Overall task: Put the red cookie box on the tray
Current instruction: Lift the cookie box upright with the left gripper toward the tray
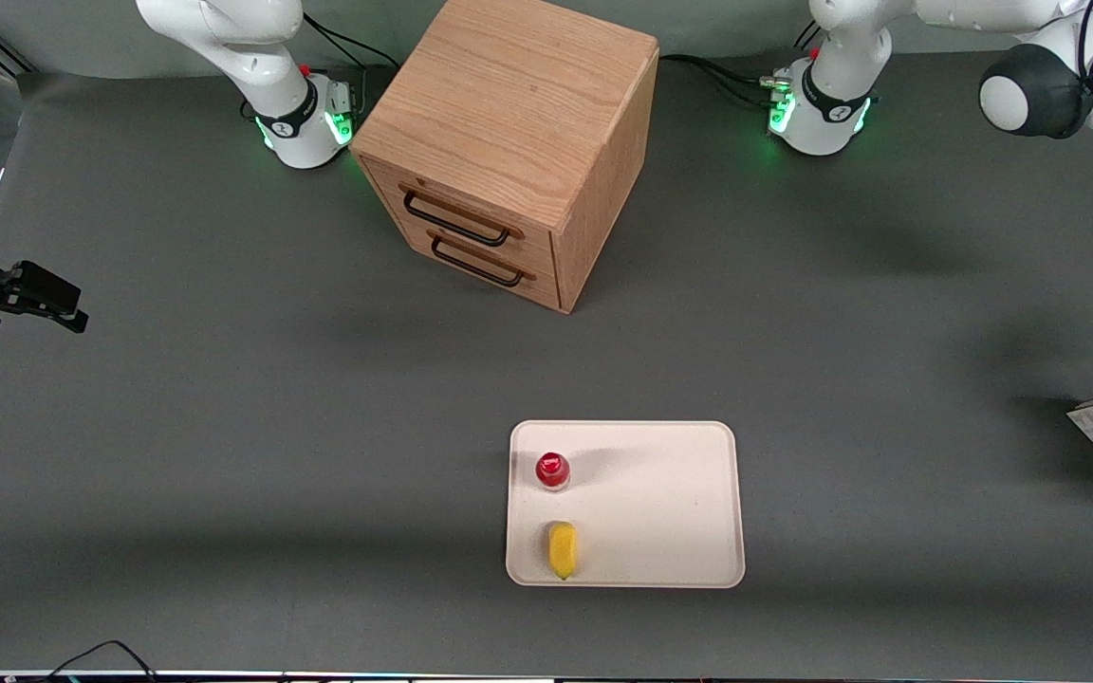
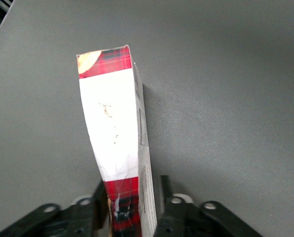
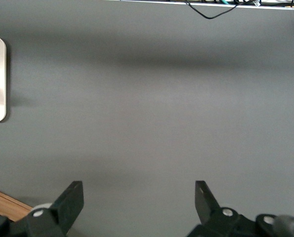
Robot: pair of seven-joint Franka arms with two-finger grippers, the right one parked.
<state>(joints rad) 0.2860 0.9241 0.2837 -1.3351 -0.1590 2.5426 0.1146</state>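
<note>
Wrist view shows my gripper (image 2: 132, 210) closing on one end of the box (image 2: 118, 143), edge-up for carrying to the tray (image 1: 679, 455).

Table (image 1: 224, 455) bears tray (image 1: 679, 503), cabinet (image 1: 509, 142).

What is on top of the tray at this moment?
The tray holds a red-capped bottle and a yellow item. The red cookie box is not there; the tool is closing on it toward the working arm's end.
</note>
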